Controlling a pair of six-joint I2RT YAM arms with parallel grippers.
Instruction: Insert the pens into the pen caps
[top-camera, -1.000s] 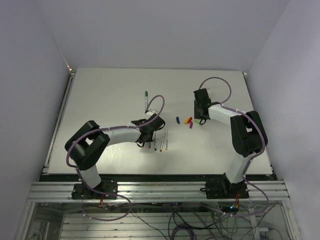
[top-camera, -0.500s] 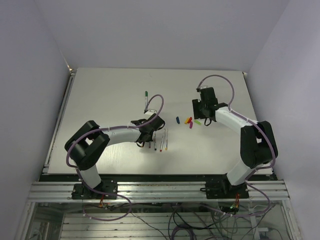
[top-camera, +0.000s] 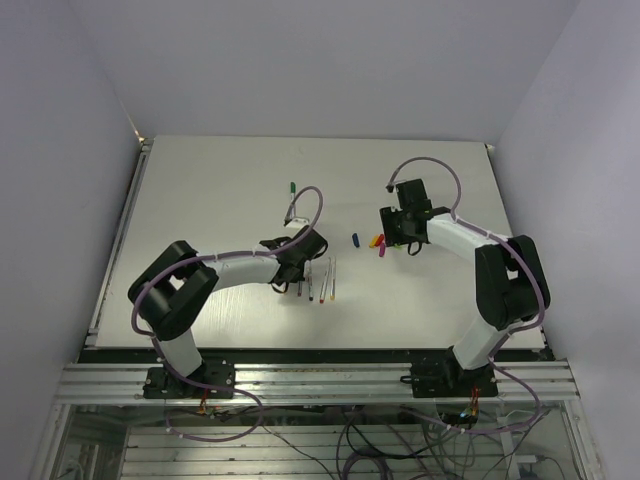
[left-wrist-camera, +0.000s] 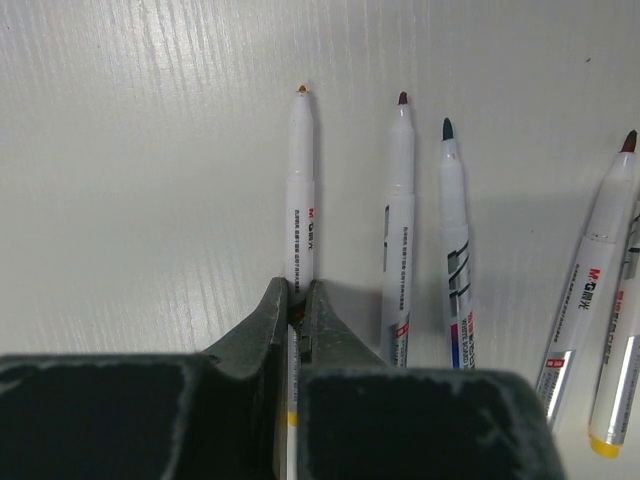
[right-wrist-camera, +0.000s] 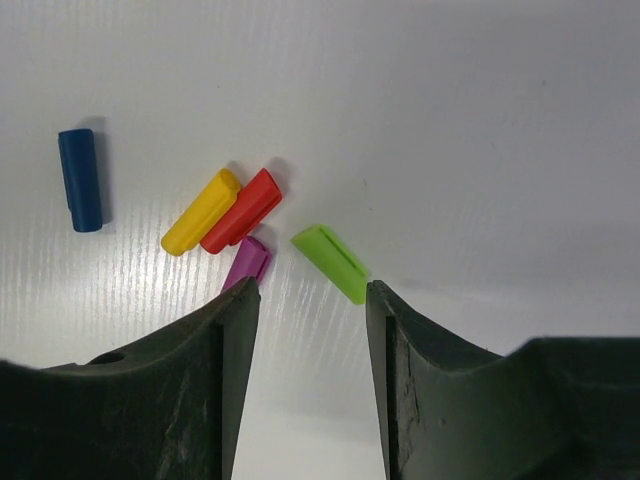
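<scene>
In the left wrist view my left gripper is shut on a white pen with a small orange tip, which points away over the table. Beside it lie more pens: a red-tipped one, a dark-tipped one and another at the right. From above, the left gripper sits by the row of pens. My right gripper is open just short of the caps: green cap ahead of the gap, purple cap at the left fingertip, red cap, yellow cap, blue cap.
A green-tipped pen lies apart, farther back on the white table, partly behind the left arm's cable. From above, the caps cluster lies between the two grippers, right beside the right gripper. Walls close in on both sides.
The right gripper has moved left and closer to the caps, its jaws wider than a second ago. The left gripper stays shut by the pens, barely shifted.
</scene>
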